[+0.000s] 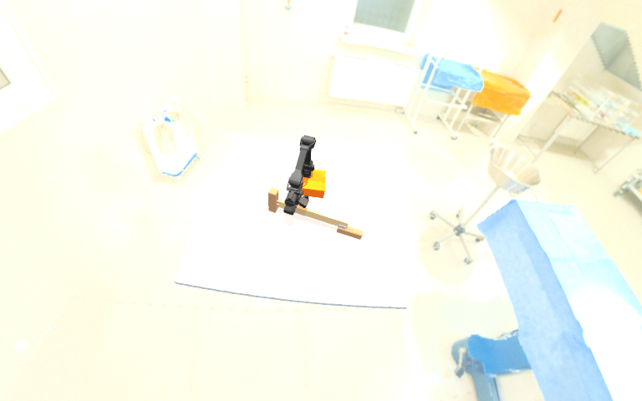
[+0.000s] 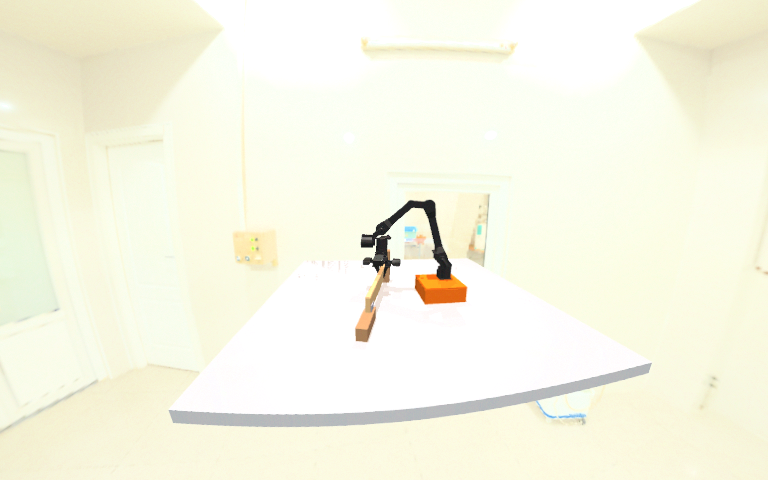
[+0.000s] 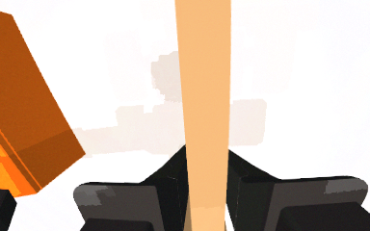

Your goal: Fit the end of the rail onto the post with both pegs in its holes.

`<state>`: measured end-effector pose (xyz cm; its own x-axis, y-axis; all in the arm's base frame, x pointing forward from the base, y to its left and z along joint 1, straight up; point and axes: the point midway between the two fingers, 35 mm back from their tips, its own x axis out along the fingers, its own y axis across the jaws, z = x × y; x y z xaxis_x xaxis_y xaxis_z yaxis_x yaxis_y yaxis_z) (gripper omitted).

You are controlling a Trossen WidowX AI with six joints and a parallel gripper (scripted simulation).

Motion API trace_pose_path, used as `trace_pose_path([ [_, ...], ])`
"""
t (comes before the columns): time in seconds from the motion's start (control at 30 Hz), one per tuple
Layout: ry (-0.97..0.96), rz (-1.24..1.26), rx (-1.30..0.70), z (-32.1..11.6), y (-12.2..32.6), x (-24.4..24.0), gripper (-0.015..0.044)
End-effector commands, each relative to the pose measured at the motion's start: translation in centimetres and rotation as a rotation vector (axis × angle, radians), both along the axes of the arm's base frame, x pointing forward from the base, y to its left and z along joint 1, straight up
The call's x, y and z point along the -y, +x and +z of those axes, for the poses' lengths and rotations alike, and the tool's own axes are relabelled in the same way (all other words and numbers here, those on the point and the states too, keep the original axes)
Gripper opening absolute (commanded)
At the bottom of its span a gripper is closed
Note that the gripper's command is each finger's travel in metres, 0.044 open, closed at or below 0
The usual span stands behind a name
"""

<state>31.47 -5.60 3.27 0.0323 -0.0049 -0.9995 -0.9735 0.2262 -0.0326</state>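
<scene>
"Where is the rail?"

"The long, pale wooden rail [image 1: 322, 217] [image 2: 373, 292] [image 3: 207, 96] stretches between a short, darker wooden post [image 1: 272, 200] and a low footboard block [image 1: 350, 231] [image 2: 365, 326]. Its far end is at the bracket [image 1: 341, 226] on that block."

"Does its near end meet the post?"

"It is just beside it, with a narrow gap in the top view. I can't tell how far the pegs reach into the holes."

"And the jaws?"

"They are nearly closed, gripping the rail close to its post end. In the wrist view, black fingers flank it, one on either side."

"What is around them?"

"A black arm [image 1: 298, 167] [image 2: 433, 229] bends up and over from an orange base block [image 1: 314, 187] [image 2: 444, 293] [image 3: 39, 96], which sits apart from the rail. Everything stands on a broad white desk [image 1: 293, 264] [image 2: 396, 367] [image 3: 313, 72]. Beyond it, the top view shows a blue-draped table [image 1: 525, 269]."
</scene>
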Motion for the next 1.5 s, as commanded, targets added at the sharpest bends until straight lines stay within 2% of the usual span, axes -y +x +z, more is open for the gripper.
trace_pose_path([
  [0.0,-0.001,-0.003,0.0,0.17,-0.07,-0.02,0.0],
  [1.47,-0.001,-0.003,0.0,0.51,-0.08,0.27,0.0],
])
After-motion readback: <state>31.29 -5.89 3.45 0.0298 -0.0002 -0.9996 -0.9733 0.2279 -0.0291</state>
